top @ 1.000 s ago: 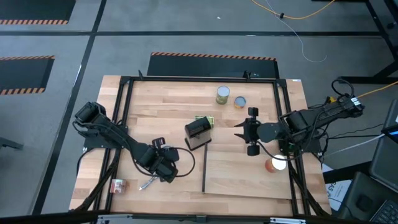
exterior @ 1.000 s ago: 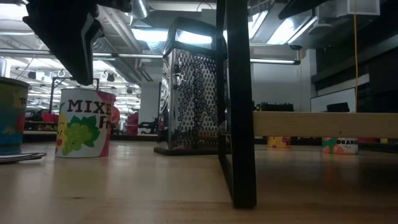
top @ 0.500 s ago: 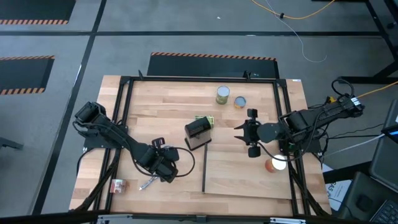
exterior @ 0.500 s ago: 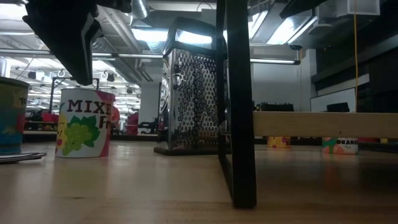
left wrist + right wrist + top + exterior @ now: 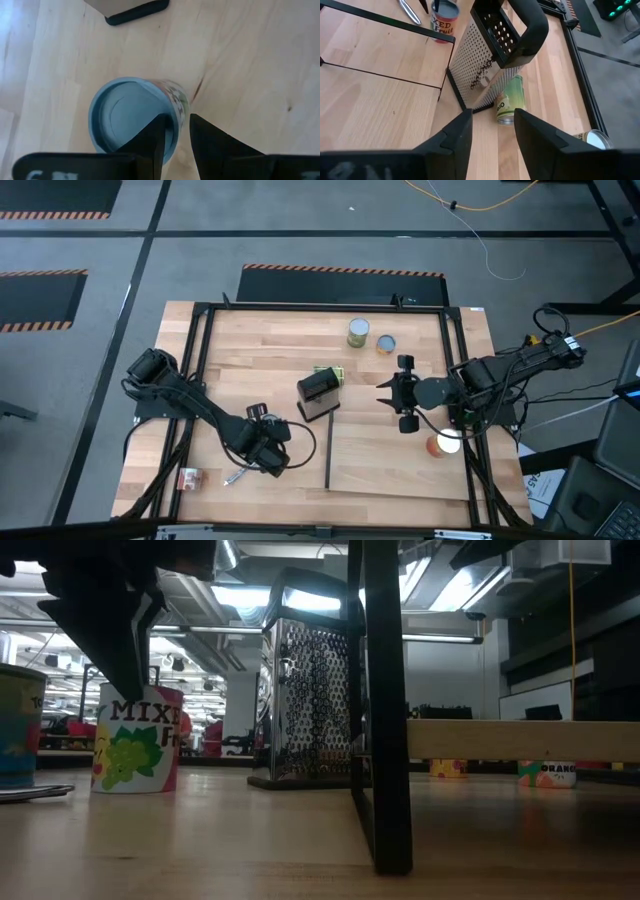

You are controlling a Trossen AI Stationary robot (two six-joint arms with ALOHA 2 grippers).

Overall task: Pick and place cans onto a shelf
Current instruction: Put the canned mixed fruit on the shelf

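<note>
Left gripper (image 5: pixel 268 448): over the front-left part of the table (image 5: pixel 240 350), directly above an upright mixed-fruit can (image 5: pixel 131 120). In the left wrist view its fingers (image 5: pixel 150 142) stand slightly apart over the can's blue-grey top, with nothing between them.
Mixed-fruit can: stands on the bare tabletop just left of the shelf's black bar. From above the gripper hides it. The low view shows its label (image 5: pixel 135 738) with a dark fingertip overlapping its top.
Right gripper (image 5: pixel 393 394): over the right-centre of the table, beside the box grater (image 5: pixel 318 394). Fingers (image 5: pixel 450 140) spread, holding nothing.
Shelf (image 5: pixel 400 470): pale panel at the front-right of the table, black bar (image 5: pixel 329 452) along its left side. No can stands on it.
Box grater: near the table centre, just behind the shelf. A green-labelled can (image 5: pixel 509 101) lies on its side against the grater's far side, partly hidden from above.
Rear cans: two upright cans (image 5: pixel 358 332) and (image 5: pixel 386 344) near the table's back edge, close together.
Can at right edge (image 5: pixel 445 443): pale top, partly covered by the right arm's cabling; label not legible.
Front-left corner: a small red-labelled can (image 5: pixel 187 477) by the frame, and a thin silver tool (image 5: pixel 236 474) half under the left gripper.
Low view, far left: another can (image 5: pixel 20 725), cut off by the picture's edge.
</note>
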